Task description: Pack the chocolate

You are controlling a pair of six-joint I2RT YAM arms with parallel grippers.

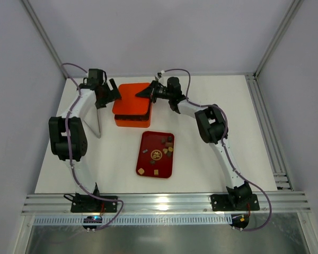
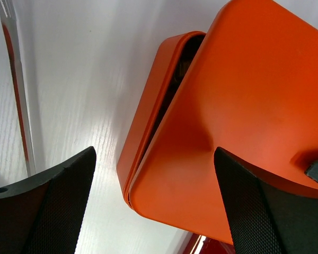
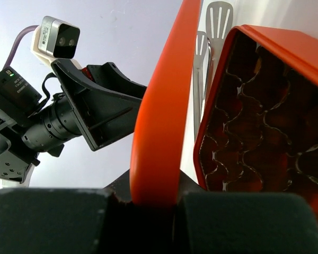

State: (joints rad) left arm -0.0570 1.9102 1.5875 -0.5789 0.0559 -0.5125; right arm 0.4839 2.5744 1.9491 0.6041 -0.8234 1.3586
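The chocolate pieces (image 1: 157, 156), several small brown and tan bites, lie on the dark red tray (image 1: 146, 162) at mid-table. Behind it stands the orange box (image 1: 132, 121), whose empty cells (image 3: 265, 127) show in the right wrist view. An orange lid (image 1: 131, 98) hangs tilted over the box. My right gripper (image 1: 149, 94) is shut on the lid's right edge (image 3: 158, 132). My left gripper (image 1: 113, 96) stands open at the lid's left side, and one of its fingertips rests against the lid's top.
Metal tongs lie on the table left of the box, by the left arm. In the left wrist view their handle (image 2: 16, 79) runs along the left. The dark red tray's edge (image 2: 201, 246) peeks out below the lid.
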